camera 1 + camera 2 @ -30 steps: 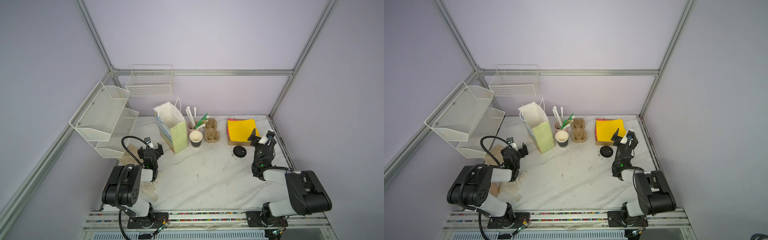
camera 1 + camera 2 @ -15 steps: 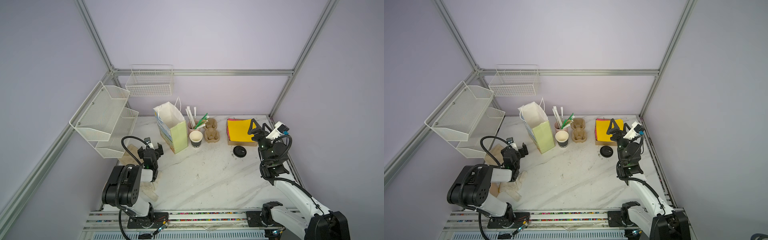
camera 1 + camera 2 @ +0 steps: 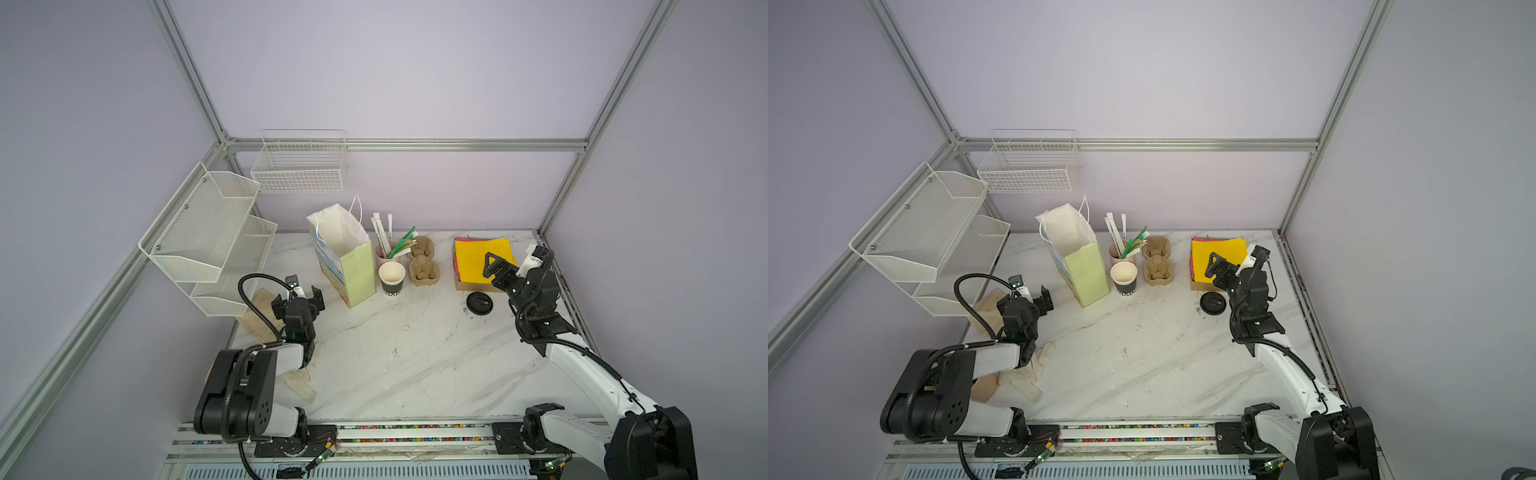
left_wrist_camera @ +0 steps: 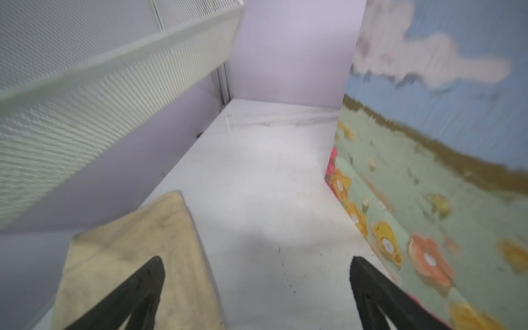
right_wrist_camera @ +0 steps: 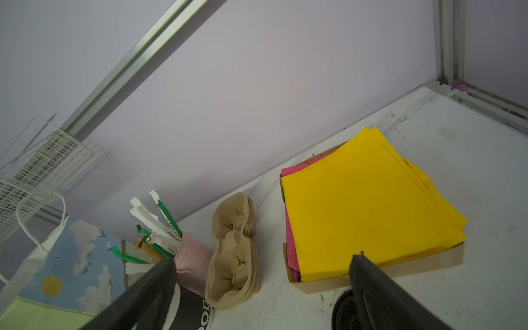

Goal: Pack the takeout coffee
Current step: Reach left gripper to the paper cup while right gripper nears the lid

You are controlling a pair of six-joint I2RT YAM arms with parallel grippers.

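While both arms stand clear of the takeout coffee, the black cup (image 3: 392, 279) (image 3: 1124, 279) sits upright and uncapped on the marble worktop (image 3: 415, 357) in both top views. It is just in front of a pink cup (image 3: 383, 252) of straws, between a paper bag (image 3: 347, 259) and a pulp carrier (image 3: 422, 266). Its lid (image 3: 479, 303) (image 3: 1212, 303) lies flat on the worktop well apart from it, just in front of a cardboard tray (image 3: 469, 286) of yellow sheets (image 3: 478, 257). Over the tray's near edge hangs the right pincer (image 3: 498, 268), jaws apart and empty. Low beside the bag, the left pincer (image 3: 298, 297) is also spread wide with nothing in it, near a beige cloth (image 3: 257, 311) under a mesh rack (image 3: 208, 232).

From the left wrist, the left pincer (image 4: 256, 258) frames bare worktop between its two black fingers (image 4: 143, 285). One finger is over the beige cloth (image 4: 128, 251); the other is next to the bag's flower-printed side (image 4: 428, 200).

From the right wrist, the right pincer (image 5: 264, 258) gapes wide. The black cup (image 5: 194, 311), white lettering showing, is partly hidden behind one finger, and the lid's rim (image 5: 344, 314) peeks out beside the other. Beyond them stand the pulp carrier (image 5: 234, 251), the pink cup (image 5: 191, 263) and the yellow sheets (image 5: 365, 205) in their tray.
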